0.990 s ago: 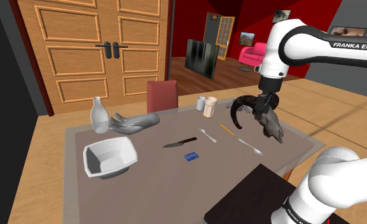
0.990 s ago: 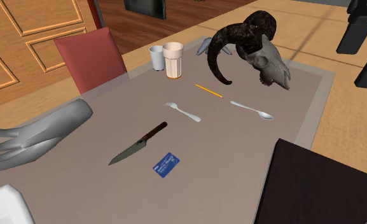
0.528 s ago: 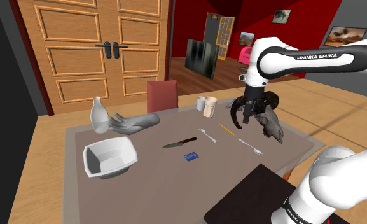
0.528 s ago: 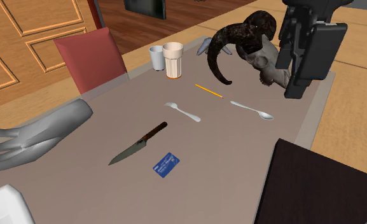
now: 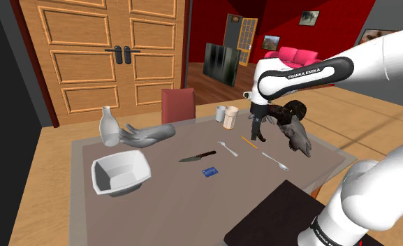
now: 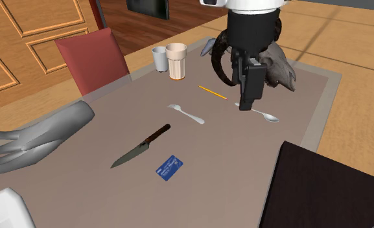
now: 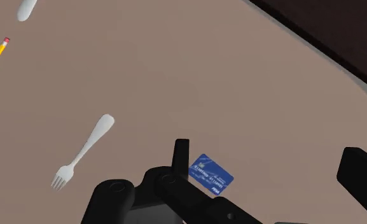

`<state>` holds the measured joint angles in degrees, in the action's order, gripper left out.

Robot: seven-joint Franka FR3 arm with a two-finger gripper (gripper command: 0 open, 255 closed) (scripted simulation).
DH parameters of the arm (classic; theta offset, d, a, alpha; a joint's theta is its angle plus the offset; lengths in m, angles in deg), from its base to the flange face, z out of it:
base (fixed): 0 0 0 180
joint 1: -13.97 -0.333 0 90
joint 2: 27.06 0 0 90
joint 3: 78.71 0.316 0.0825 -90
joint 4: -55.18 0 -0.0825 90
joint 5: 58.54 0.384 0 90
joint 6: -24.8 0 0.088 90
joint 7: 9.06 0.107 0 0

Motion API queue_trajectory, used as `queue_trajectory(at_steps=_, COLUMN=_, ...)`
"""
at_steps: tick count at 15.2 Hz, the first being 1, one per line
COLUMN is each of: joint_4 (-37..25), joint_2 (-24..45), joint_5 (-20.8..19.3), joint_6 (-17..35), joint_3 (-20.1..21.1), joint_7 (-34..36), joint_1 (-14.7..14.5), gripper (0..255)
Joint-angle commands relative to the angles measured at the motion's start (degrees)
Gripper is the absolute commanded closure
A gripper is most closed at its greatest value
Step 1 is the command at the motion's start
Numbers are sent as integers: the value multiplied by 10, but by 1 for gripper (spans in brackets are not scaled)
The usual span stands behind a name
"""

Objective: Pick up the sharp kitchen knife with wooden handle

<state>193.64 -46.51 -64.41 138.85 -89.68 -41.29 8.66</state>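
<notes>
This looks like the approach: over the table (image 6: 257,175), laid with many things and roomy but with its edge close behind the horned skull (image 6: 281,70), my gripper (image 7: 270,156) hangs just in front of that skull, jaws spread and empty. The knife (image 6: 142,146) lies flat well away from the skull, beyond the fork (image 6: 187,114); next I'd carry across, square the jaws to its handle and descend, with nothing standing in that path.

The knife (image 6: 140,146) lies flat and untouched near the middle of the brown table (image 6: 244,162). In the second exterior view its dark reddish-brown handle points far and right, and its grey pointed blade near and left. A blue card (image 6: 169,168) lies just beside it.
</notes>
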Motion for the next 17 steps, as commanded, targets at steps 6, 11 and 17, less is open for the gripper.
queue_trajectory(at_steps=6, joint_4=-61, joint_2=160, joint_5=19, joint_6=107, joint_3=-17, joint_7=-116, joint_1=-21, gripper=0)
queue_trajectory(at_steps=11, joint_4=-127, joint_2=272, joint_5=43, joint_6=157, joint_3=-9, joint_7=-194, joint_1=-25, gripper=0)
queue_trajectory(at_steps=17, joint_4=-224, joint_2=400, joint_5=62, joint_6=196, joint_3=15, joint_7=-274, joint_1=-21, gripper=0)
